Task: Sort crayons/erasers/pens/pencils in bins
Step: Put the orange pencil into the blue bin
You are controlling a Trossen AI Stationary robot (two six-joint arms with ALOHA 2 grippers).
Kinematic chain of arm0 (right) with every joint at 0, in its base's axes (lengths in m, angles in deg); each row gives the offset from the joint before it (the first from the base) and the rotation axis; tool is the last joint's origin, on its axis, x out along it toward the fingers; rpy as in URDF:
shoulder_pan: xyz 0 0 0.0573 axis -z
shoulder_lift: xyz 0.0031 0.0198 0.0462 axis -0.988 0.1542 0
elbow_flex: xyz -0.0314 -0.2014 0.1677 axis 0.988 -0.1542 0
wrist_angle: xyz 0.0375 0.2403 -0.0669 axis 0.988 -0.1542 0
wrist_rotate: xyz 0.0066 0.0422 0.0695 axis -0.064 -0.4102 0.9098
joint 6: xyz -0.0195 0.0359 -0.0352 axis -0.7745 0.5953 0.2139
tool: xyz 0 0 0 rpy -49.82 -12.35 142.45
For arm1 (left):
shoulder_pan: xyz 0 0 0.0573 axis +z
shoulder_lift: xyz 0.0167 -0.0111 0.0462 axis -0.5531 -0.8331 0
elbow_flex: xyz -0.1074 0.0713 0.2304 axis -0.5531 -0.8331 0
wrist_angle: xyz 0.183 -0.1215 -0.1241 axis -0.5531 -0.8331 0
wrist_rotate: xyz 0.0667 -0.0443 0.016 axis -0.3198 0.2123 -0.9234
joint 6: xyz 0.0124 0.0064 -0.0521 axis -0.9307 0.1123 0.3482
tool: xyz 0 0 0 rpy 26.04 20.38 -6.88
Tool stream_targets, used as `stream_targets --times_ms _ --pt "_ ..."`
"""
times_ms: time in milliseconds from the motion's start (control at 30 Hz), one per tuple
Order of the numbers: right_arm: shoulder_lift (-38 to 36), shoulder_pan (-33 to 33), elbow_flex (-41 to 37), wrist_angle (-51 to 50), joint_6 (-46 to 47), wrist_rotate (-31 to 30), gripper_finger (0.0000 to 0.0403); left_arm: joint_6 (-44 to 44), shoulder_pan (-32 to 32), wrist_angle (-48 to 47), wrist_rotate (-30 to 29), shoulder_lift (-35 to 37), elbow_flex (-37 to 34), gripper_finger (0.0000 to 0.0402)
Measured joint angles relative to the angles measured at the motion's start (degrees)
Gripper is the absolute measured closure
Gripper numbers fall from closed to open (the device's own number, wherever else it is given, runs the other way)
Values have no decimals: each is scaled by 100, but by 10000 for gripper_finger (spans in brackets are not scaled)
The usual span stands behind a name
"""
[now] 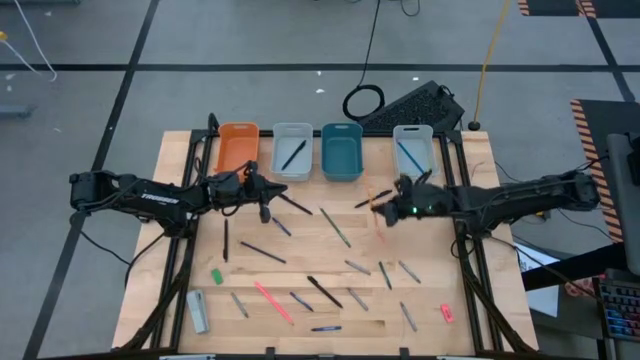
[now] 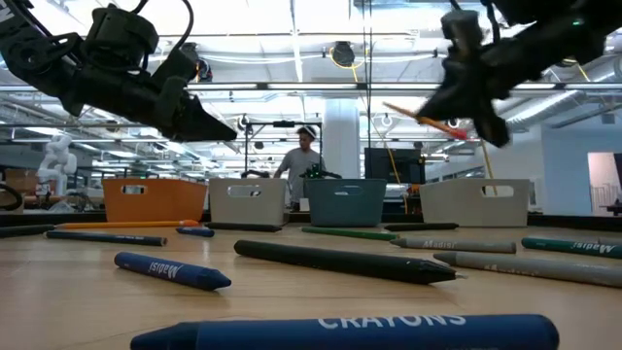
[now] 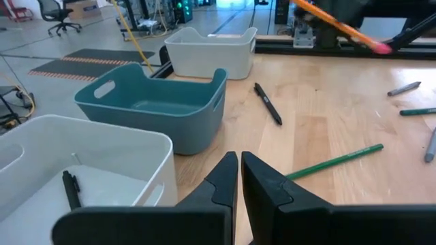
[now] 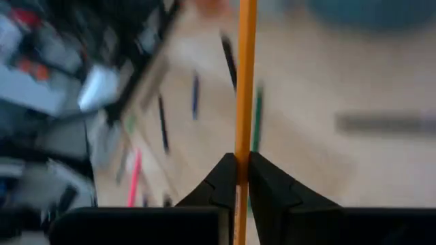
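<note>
Four bins stand in a row at the far edge: orange (image 1: 238,147), white (image 1: 292,150), teal (image 1: 341,151) and white (image 1: 413,148). Pens, pencils and crayons lie scattered over the table. A green eraser (image 1: 216,275) lies near left and a pink-red eraser (image 1: 446,313) near right. My left gripper (image 1: 275,190) hovers shut and empty in front of the left white bin (image 3: 82,156). My right gripper (image 1: 383,210) is shut on an orange pencil (image 1: 377,222) above the table's middle right. My right gripper pinches the orange pencil's shaft (image 4: 242,160) between its two fingers. The fingers come from the table's right and lie across the pencil. The pencil (image 2: 428,120) is lifted clear of the table and tilted, its pink rubber end (image 3: 381,46) lowest.
A black pen (image 3: 268,103) and a green pencil (image 3: 337,162) lie in front of the teal bin (image 3: 157,109). A black pen (image 3: 70,188) lies in the left white bin. A grey block (image 1: 197,310) sits near left. A keyboard (image 1: 415,103) lies on the floor beyond the table.
</note>
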Motion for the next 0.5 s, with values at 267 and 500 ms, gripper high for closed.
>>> stream_targets --times_ms 267,500 --pt "104 1578 219 629 -1221 252 381 -78 0 205 -1 0 0 376" --pt "801 2206 1164 627 -2153 770 381 -111 -1 220 -1 0 0 376"
